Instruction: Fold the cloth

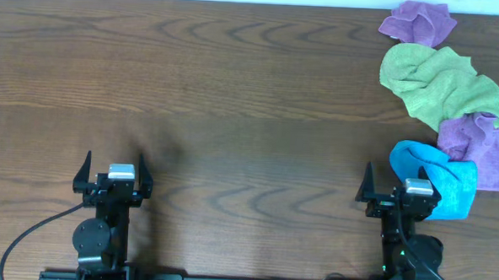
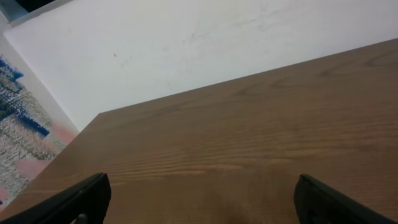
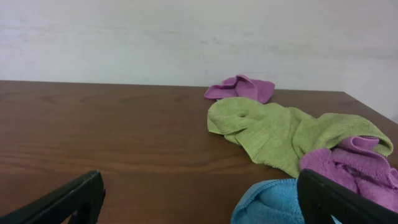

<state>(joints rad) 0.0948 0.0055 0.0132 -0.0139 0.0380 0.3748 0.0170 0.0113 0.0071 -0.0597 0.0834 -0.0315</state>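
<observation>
Nearest my wrist cameras, the dark fingers (image 2: 84, 198) of the left gripper (image 2: 205, 202) are sitting at the bottom corners of the view, spread wide and gripping nothing. The right gripper (image 3: 202, 202) is showing the same wide spread and is likewise carrying nothing. From overhead I am seeing the left gripper (image 1: 114, 158) and the right gripper (image 1: 400, 176) resting at the near edge of the wooden table (image 1: 234, 97), well apart, both pointing toward the far side.

The cloths are lying in a crumpled row along the table's right side. The blue cloth (image 1: 450, 178) is lying closest, just beside the right gripper; its outer finger is overlapping the blue cloth (image 3: 273, 202) from above, though I cannot tell whether they are touching. The near purple cloth (image 1: 485, 146) is lying partly under the blue one's far edge. Beyond it the green cloth (image 1: 433, 80) is sprawling widest, touching the near purple cloth (image 3: 348, 165). The far purple cloth (image 1: 419, 22) is lying at the table's back edge, against the green cloth (image 3: 273, 134).
</observation>
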